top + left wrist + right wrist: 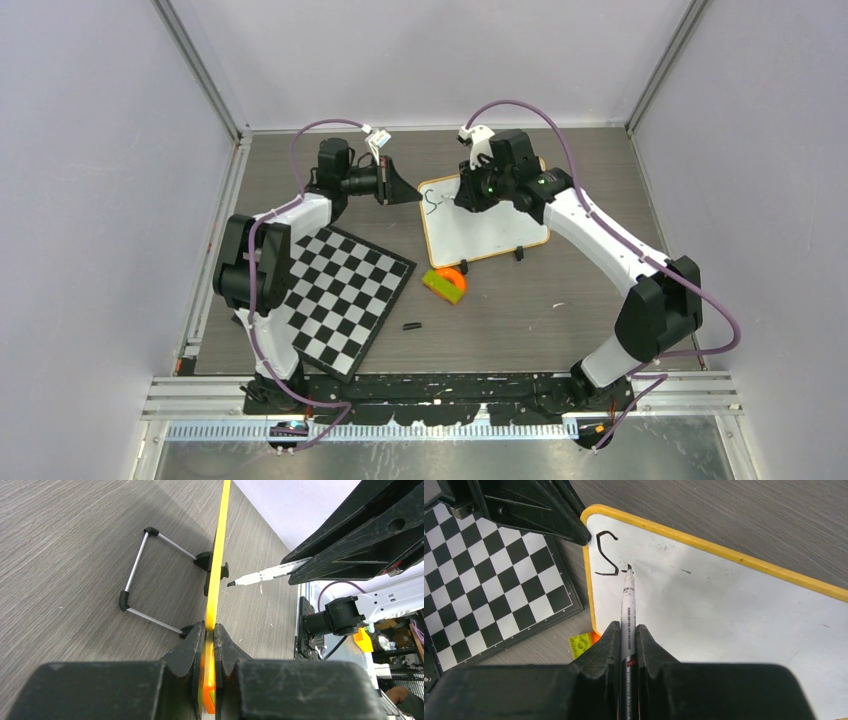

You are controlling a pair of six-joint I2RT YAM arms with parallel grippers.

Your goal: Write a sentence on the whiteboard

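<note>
The whiteboard [490,225] stands tilted on the table, white with a yellowish frame. My left gripper [405,187] is shut on its upper left edge; in the left wrist view the frame's edge [220,540] runs straight out from between the closed jaws [211,630]. My right gripper [626,627] is shut on a white marker [628,600]. The marker's dark tip is a little off the board [724,610] just right of a hand-drawn letter S [606,554]. Of the sentence, only that S and a short stroke beside it show.
A black-and-white chequered board [340,295] lies left of the whiteboard. A green and orange brick [445,283] sits by the whiteboard's lower left corner. A small black piece [411,326] lies nearer the arm bases. The board's wire stand [145,575] rests on the table behind it.
</note>
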